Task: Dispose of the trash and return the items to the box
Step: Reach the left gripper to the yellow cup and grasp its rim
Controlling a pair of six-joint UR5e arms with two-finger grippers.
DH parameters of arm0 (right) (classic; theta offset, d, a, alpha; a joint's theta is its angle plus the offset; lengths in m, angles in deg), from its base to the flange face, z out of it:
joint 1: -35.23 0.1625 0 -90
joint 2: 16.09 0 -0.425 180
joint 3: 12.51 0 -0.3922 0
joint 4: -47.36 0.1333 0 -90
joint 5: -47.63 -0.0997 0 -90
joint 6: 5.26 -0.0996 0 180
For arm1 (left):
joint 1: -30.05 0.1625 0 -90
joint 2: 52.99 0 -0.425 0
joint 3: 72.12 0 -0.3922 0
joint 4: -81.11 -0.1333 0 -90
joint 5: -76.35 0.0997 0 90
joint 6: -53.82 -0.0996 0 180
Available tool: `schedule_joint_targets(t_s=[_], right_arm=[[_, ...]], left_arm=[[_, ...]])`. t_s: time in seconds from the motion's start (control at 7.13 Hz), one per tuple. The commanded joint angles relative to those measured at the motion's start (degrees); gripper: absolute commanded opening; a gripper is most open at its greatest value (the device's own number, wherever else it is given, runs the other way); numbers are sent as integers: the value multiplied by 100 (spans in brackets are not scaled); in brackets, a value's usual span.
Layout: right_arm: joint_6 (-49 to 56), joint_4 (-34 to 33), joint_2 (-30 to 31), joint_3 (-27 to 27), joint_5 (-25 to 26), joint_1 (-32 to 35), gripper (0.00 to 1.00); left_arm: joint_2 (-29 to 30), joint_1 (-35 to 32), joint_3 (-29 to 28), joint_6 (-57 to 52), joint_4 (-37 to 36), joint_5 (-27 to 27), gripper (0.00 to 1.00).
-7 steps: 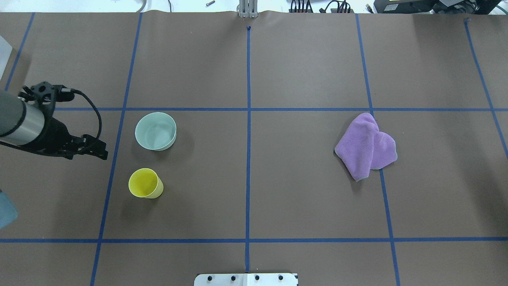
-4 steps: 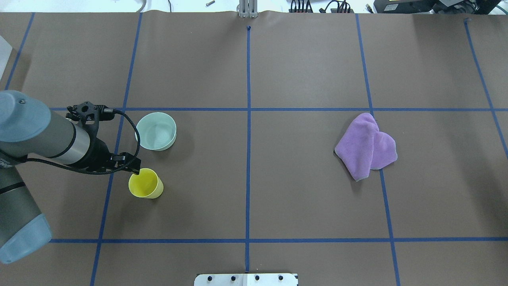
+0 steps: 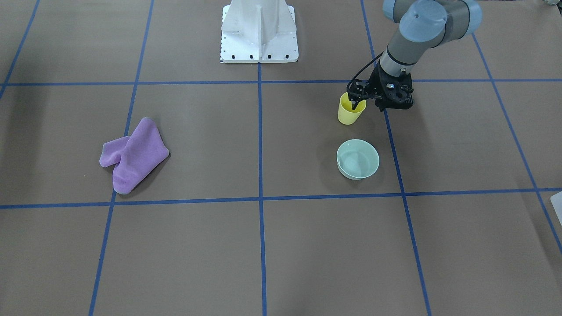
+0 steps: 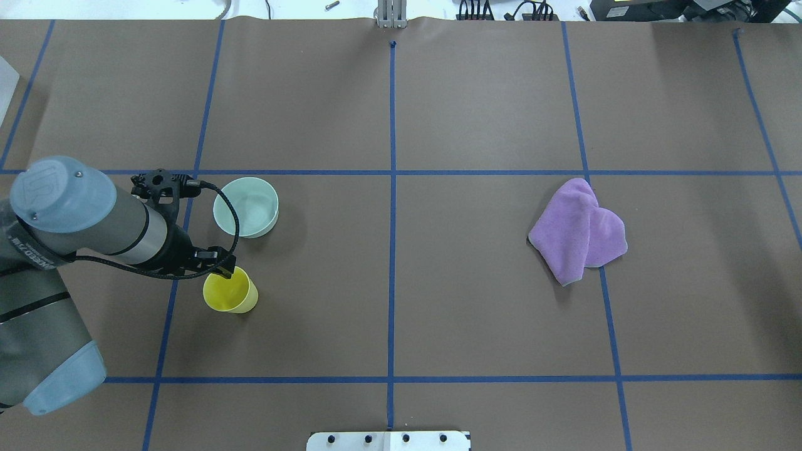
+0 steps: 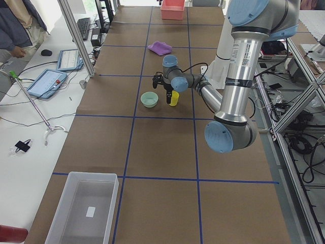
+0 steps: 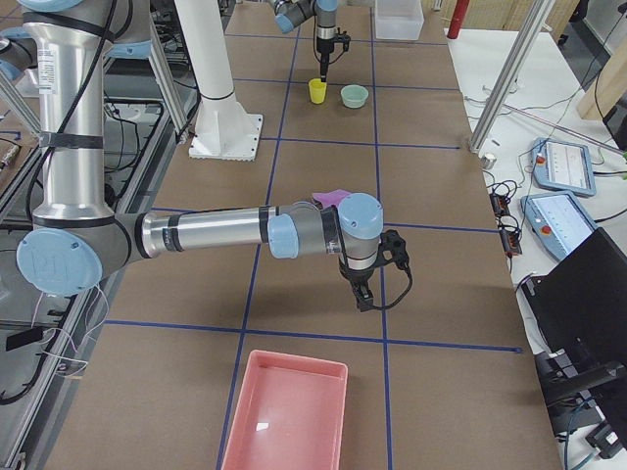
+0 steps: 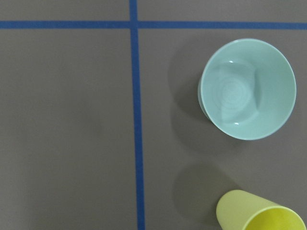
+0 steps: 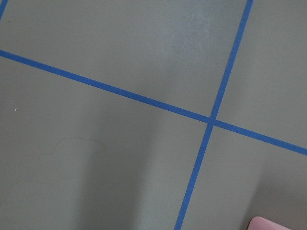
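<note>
A small yellow cup stands upright left of centre, also in the front view and at the bottom of the left wrist view. A mint-green bowl sits just beyond it, also in the left wrist view. My left gripper points down at the cup's rim, open, with one finger over the cup's mouth in the front view. My right gripper hangs low over bare table; I cannot tell if it is open. The translucent box is at the table's left end.
A purple cloth lies crumpled on the right half. A pink tray sits at the table's right end, near the right gripper. The white robot base is at the near middle edge. Blue tape lines grid the brown table.
My left arm has swung in from the left edge towards the cup, and its gripper now sits at the cup's rim. Cup, bowl and cloth have not moved.
</note>
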Motion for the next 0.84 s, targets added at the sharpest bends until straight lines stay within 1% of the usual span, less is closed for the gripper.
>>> schedule_joint_targets(t_s=[0.0,0.14,0.28,0.42,0.56,0.7], right_arm=[[-8,-9,0,-14,7,-33,100],[-8,-9,9,-14,16,-59,100],[-8,-9,0,-40,7,-85,100],[-8,-9,0,-58,7,-85,100],[-43,0,-8,-76,16,-112,100],[-69,0,-26,-102,16,-147,100]], left_arm=[[-22,73,6,3,7,30,59],[-31,73,23,12,-1,30,49],[-40,117,15,12,-2,30,35],[-40,109,32,30,-2,30,0],[-40,109,59,30,-2,21,0],[-118,39,250,-14,-28,-40,0]])
